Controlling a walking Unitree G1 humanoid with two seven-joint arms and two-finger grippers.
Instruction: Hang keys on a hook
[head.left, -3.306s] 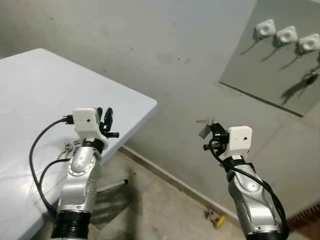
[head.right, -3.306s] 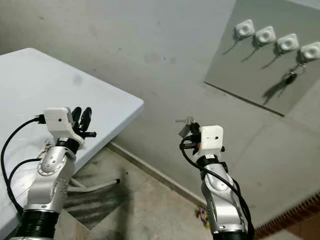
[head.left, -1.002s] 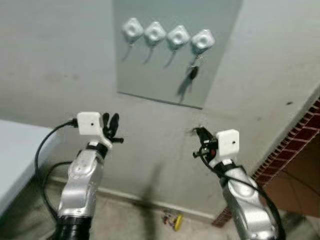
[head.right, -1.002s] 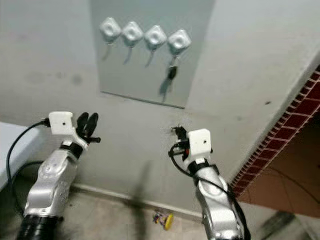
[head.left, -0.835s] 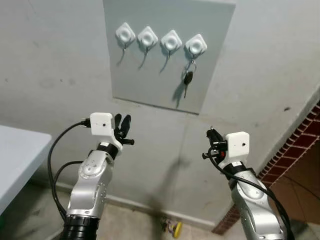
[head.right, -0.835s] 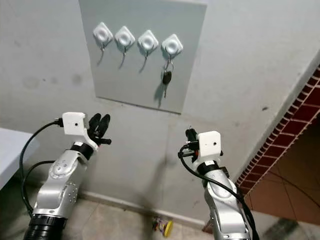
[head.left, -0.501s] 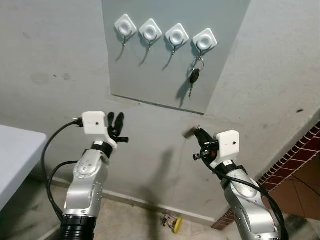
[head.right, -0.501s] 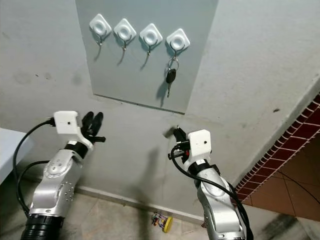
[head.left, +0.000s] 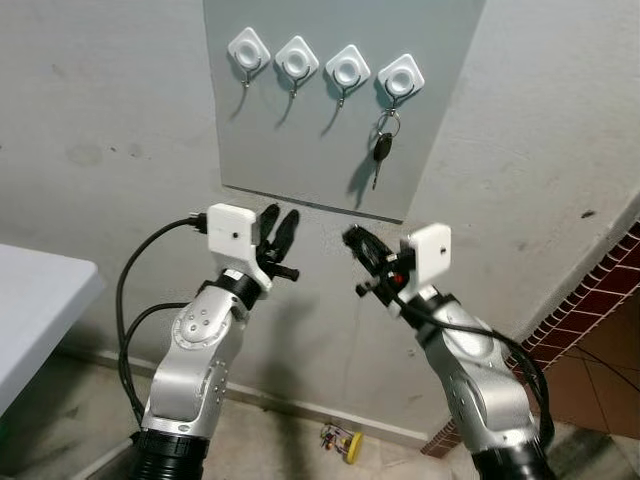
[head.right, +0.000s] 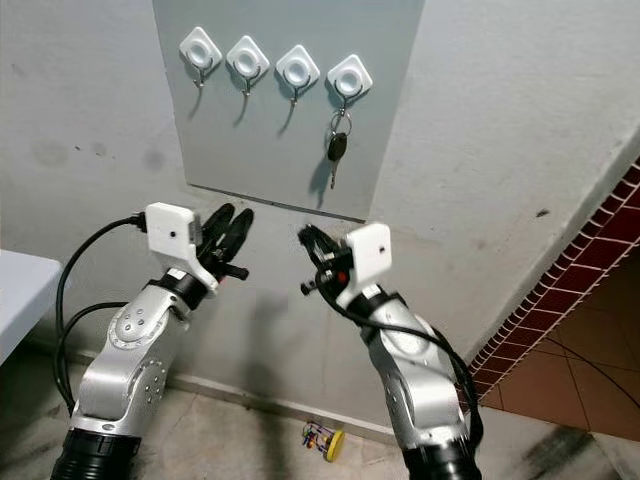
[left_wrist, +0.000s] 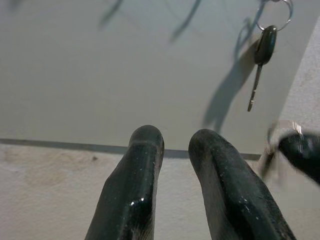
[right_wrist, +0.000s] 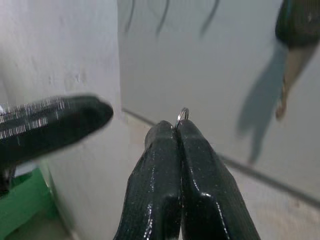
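Facing a rough grey plaster wall (head.left: 100, 150), a smooth grey rectangular panel (head.left: 300, 140) is seen in the left eye view, bearing four white diamond-shaped hooks (head.left: 298, 58); a black-headed key (head.left: 381, 150) is hung from the rightmost. A white tabletop corner (head.left: 40, 310) is seen at the left, red brickwork (head.left: 600, 310) at the right, concrete floor (head.left: 290, 445) below. The left gripper (head.left: 279, 235) and right gripper (head.left: 358, 244) are raised near each other beneath the panel. In the left wrist view, the left fingers (left_wrist: 135, 185) are slightly spread, nothing held. In the right wrist view, the right fingers (right_wrist: 160, 175) are pressed together, pinching a thin silver key ring (right_wrist: 182, 116).
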